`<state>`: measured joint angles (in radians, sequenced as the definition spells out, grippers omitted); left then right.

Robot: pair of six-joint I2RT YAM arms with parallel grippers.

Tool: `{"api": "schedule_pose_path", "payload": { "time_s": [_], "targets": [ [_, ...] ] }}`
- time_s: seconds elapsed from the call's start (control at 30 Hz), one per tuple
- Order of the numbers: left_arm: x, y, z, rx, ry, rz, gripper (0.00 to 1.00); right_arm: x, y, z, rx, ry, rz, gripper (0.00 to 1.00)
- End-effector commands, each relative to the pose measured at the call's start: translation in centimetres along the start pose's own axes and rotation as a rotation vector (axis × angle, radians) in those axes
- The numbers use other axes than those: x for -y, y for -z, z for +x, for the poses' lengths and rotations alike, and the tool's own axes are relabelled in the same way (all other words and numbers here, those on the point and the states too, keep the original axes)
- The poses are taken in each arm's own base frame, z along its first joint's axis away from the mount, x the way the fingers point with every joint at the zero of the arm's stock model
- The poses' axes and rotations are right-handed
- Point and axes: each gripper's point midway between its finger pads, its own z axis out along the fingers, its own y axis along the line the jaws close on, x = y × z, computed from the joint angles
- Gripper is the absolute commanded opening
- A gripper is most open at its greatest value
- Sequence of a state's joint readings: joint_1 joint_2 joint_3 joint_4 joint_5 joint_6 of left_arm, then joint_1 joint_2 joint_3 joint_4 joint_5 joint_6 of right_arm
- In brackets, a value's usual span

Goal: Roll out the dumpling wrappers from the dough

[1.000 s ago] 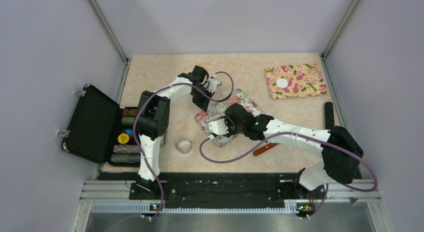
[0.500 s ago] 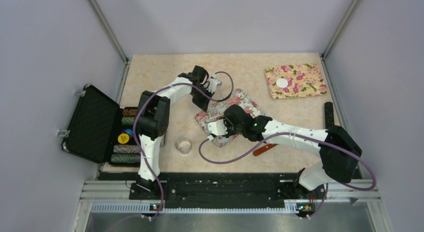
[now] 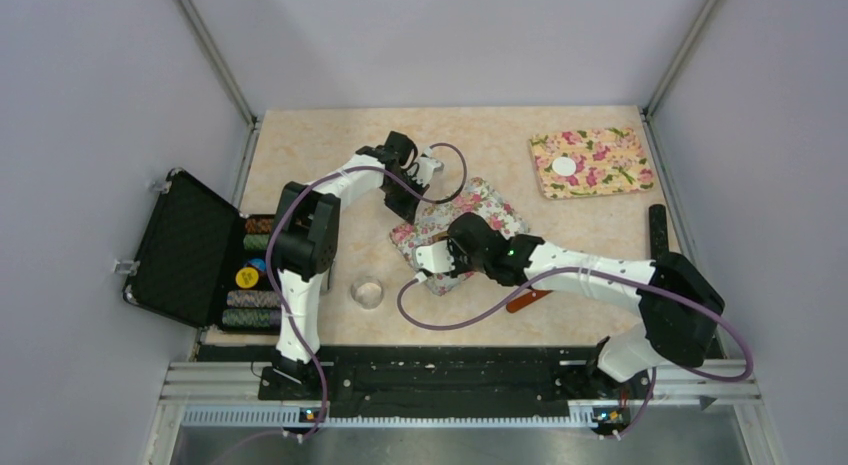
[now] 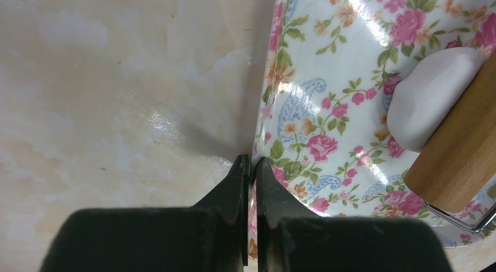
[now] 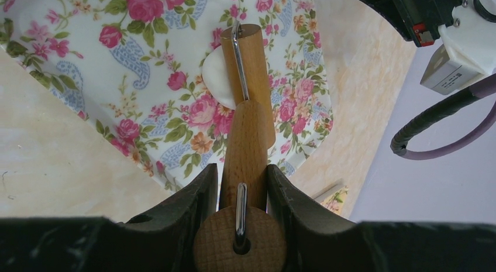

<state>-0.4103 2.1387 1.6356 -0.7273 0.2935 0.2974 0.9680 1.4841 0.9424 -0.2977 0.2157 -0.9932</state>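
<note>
Two grips confirmed: left gripper (image 4: 250, 167) with jaws together, pinching edge of centre floral mat (image 4: 327, 79); right gripper (image 5: 241, 174) clamped on handle of wooden roller (image 5: 248, 55). Lump of dough (image 4: 430, 96) on that mat, partly under roller barrel. One flat wrapper (image 3: 565, 166) on second mat (image 3: 600, 180), far right, well apart.

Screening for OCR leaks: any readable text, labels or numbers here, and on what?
None readable.
Sticker on the left arm's white housing, right wrist view: print too small to read.
Yellow chip in the open case: dark mark, too small to tell.
</note>
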Motion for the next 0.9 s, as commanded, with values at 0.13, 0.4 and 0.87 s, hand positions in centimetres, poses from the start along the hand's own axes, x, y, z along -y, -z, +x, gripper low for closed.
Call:
{"api": "schedule_pose_path", "payload": {
  "time_s": [0.13, 0.4, 0.87],
  "targets": [
    [-0.1, -1.2, 0.4, -0.02, 0.023, -0.022, 0.0, -9.7, 0.9, 1.0, 0.003, -0.007, -0.356, 0.0],
    [0.0, -1.2, 0.4, -0.022, 0.022, -0.019, 0.0, -9.7, 1.1, 0.6, 0.026, -0.032, -0.35, 0.0],
    [0.0, -1.3, 0.5, -0.025, 0.023, -0.017, 0.0, -7.6, 1.5, 0.4, 0.023, -0.025, -0.263, 0.0]
  ]
}}
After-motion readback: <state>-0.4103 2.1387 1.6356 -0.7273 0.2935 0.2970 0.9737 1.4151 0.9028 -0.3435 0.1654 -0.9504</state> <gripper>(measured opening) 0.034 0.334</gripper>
